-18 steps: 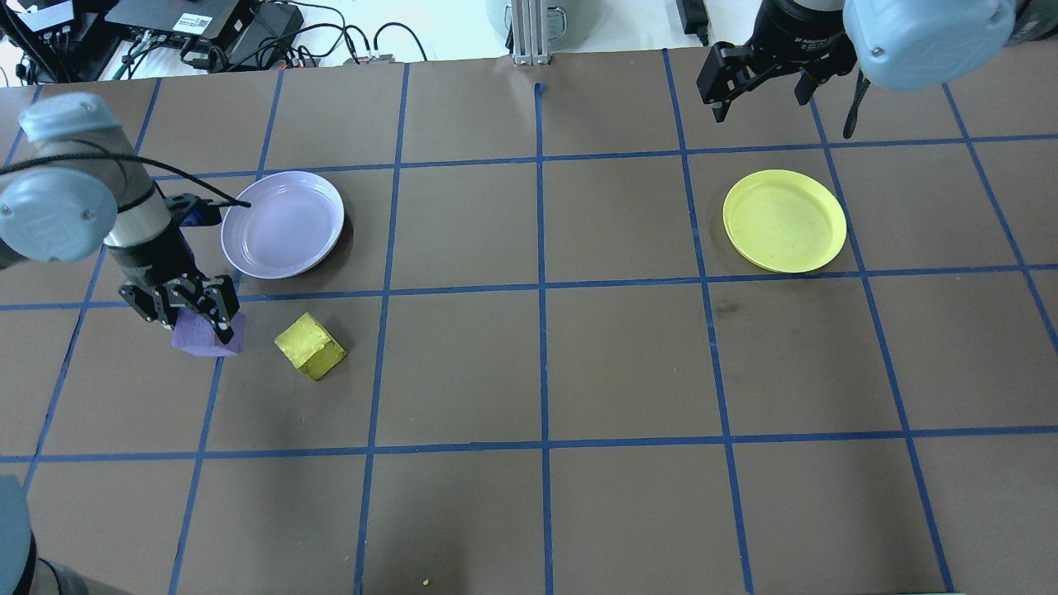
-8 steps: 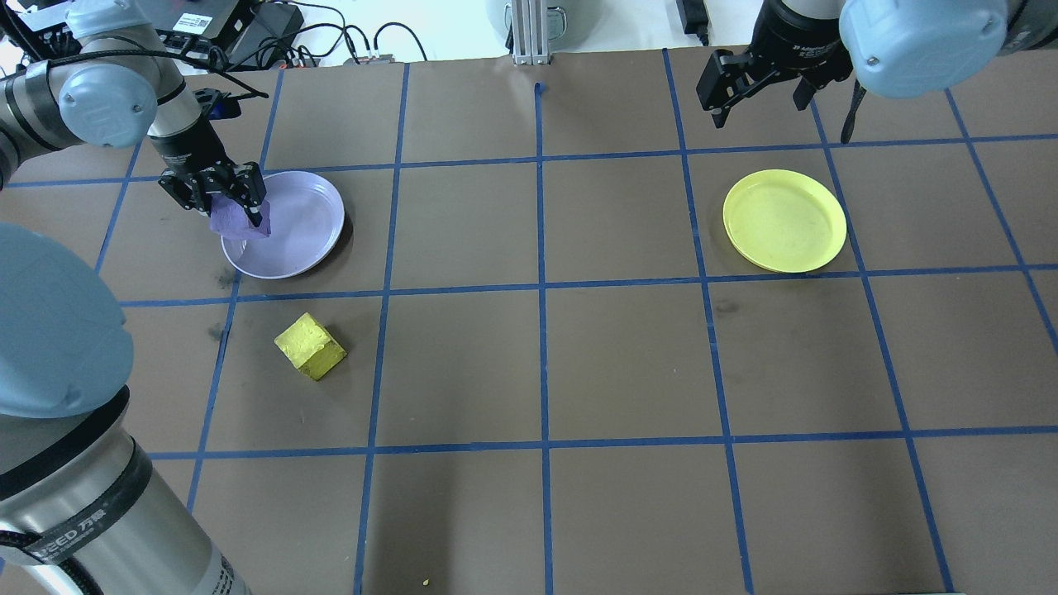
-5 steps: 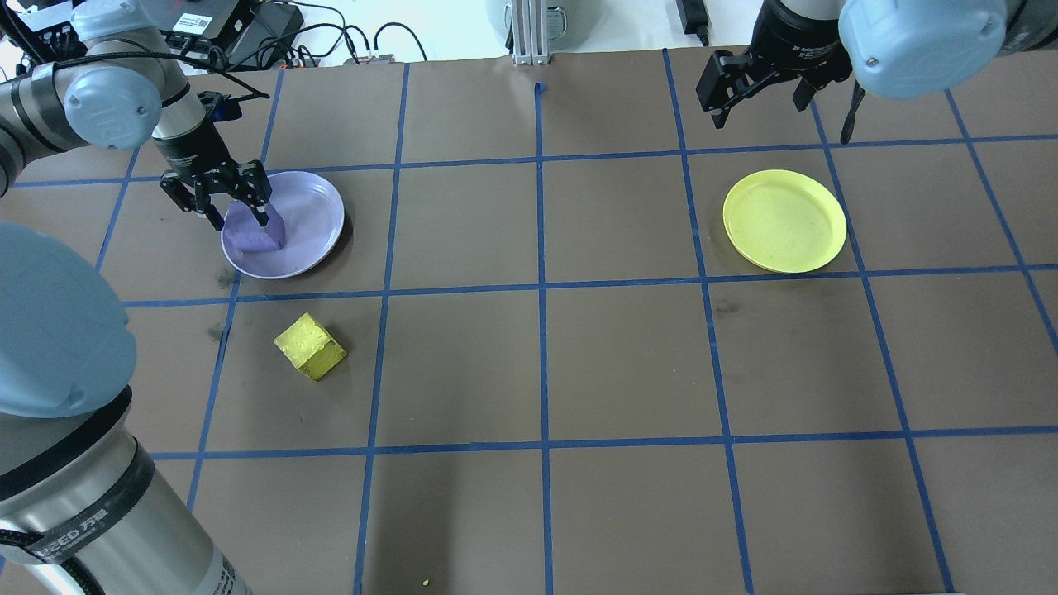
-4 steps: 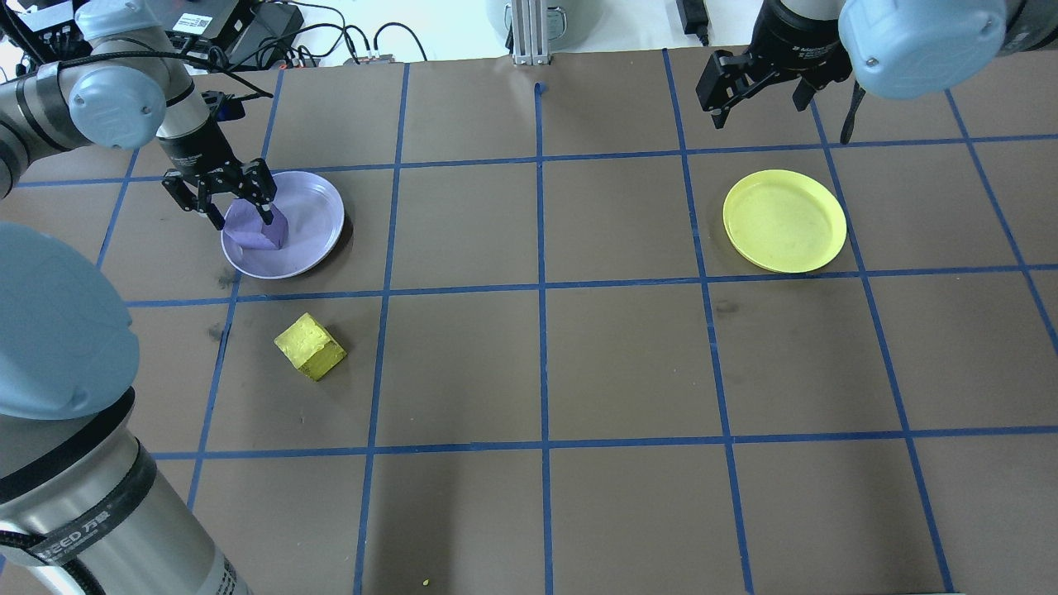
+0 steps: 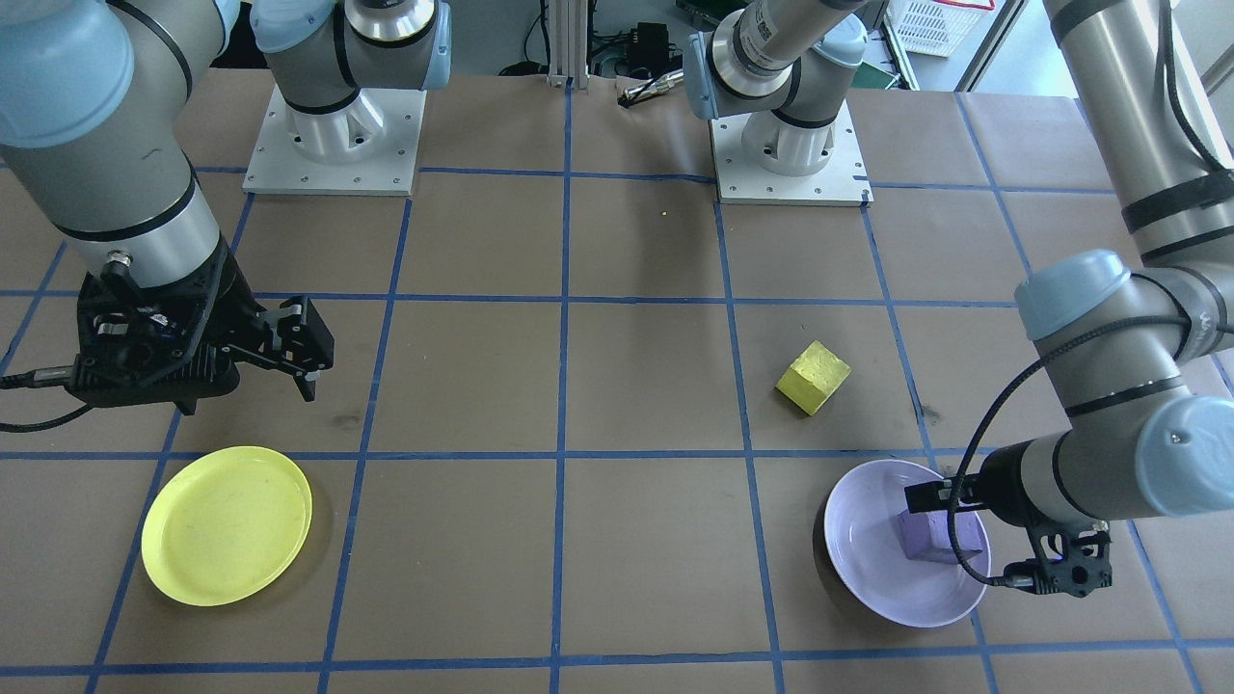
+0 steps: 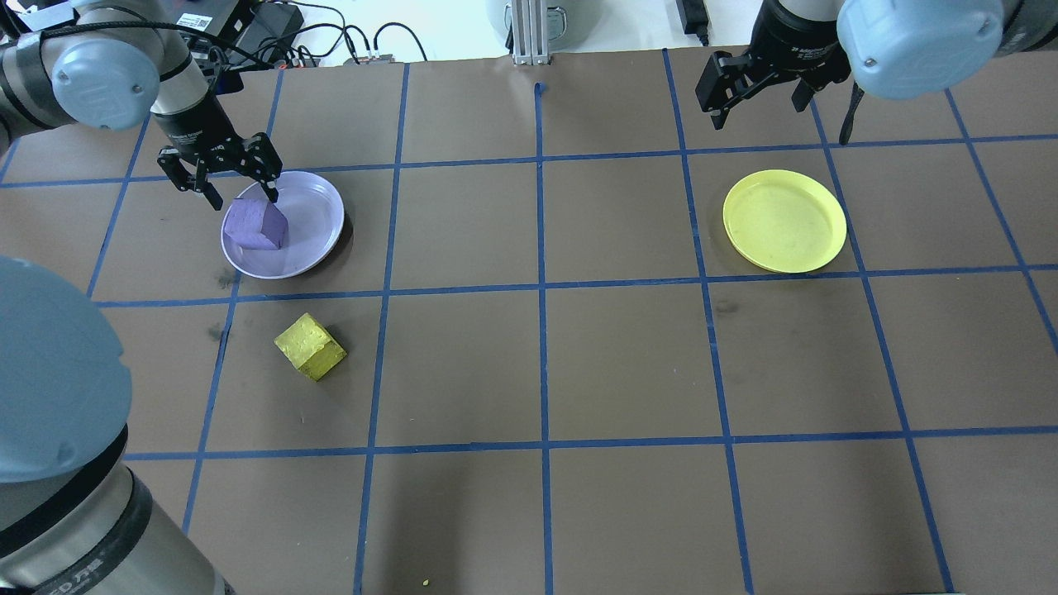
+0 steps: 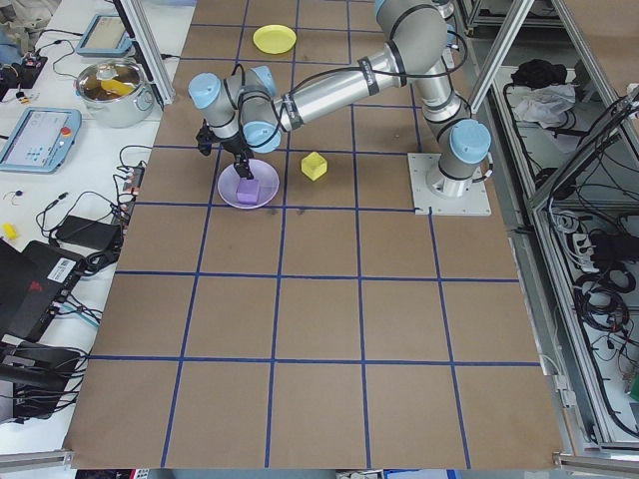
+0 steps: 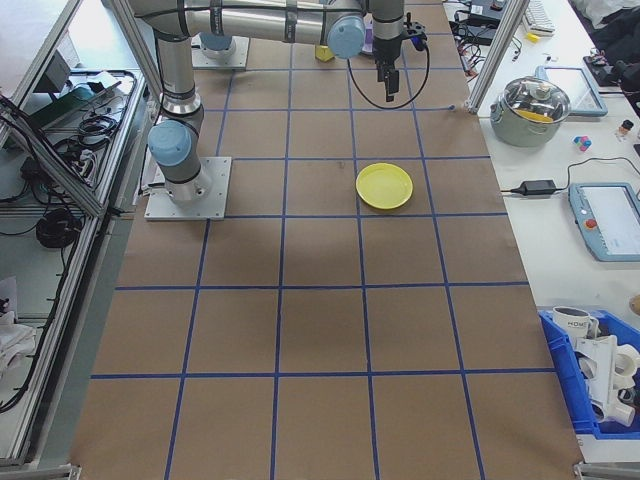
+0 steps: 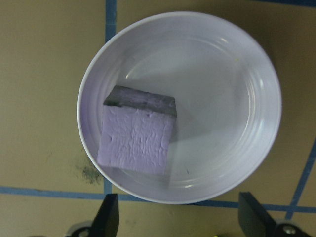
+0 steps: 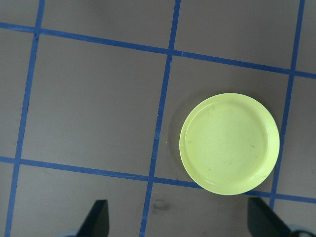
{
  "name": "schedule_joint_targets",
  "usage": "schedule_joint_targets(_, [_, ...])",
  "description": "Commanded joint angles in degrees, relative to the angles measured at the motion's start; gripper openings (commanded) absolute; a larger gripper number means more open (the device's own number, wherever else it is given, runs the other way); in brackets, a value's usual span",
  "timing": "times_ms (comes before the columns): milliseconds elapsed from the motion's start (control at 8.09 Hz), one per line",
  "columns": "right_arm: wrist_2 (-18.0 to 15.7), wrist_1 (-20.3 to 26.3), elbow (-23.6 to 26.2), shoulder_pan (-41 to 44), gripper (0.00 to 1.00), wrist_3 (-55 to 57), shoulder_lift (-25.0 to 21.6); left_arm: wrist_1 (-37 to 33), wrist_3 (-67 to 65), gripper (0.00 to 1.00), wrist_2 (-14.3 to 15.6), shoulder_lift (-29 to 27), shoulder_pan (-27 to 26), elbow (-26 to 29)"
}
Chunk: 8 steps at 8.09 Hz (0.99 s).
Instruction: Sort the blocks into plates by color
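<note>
**Purple block released in the lavender plate; yellow block not yet sorted**

Surface (image 6: 628, 364): brown, gridded with blue tape, fills the overhead frame.

Left arm: comes in from the upper left of the overhead view, wrist pointing down over the far rim of the lavender plate (image 6: 318, 216). A second ago its left tool (image 6: 234, 180) was clenched on the purple block (image 6: 256, 225) above this plate. Now the fingers are spread and raised clear, and the block lies apart from them on the plate's left half. The wrist view confirms this: both fingertips sit wide at the bottom edge, nothing between them.

Right arm: upper right of the overhead frame, unchanged over the last two seconds. The right tool (image 6: 734, 83) hangs with fingers parted and empty, beyond the yellow plate (image 6: 784, 221), which holds nothing.

Yellow block (image 6: 310, 346): on the bare surface, lower left of centre in the overhead view, near the lavender plate and well apart from the yellow one. It has not moved.

Reading: half the sort looks done. The yellow block remains, and it lies far from its plate, on the left arm's side.
</note>
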Motion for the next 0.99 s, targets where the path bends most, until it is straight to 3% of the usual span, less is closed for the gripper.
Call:
schedule_joint_targets(0, [0.0, 0.0, 0.0, -0.1, 1.0, 0.0, 0.0, -1.9, -16.9, 0.86, -2.9, 6.7, -0.5, -4.8])
schedule_joint_targets(247, [0.0, 0.0, 0.0, -0.1, 1.0, 0.0, 0.0, -0.6, -26.3, 0.86, -8.3, 12.9, -0.4, -17.6])
schedule_joint_targets(495, [0.0, 0.0, 0.0, -0.1, 1.0, 0.0, 0.0, 3.9, -29.7, 0.88, -8.7, 17.4, -0.3, -27.3])
schedule_joint_targets(866, [0.0, 0.0, 0.0, -0.1, 1.0, 0.0, 0.0, 1.5, -28.2, 0.91, -8.4, 17.6, 1.2, -31.7])
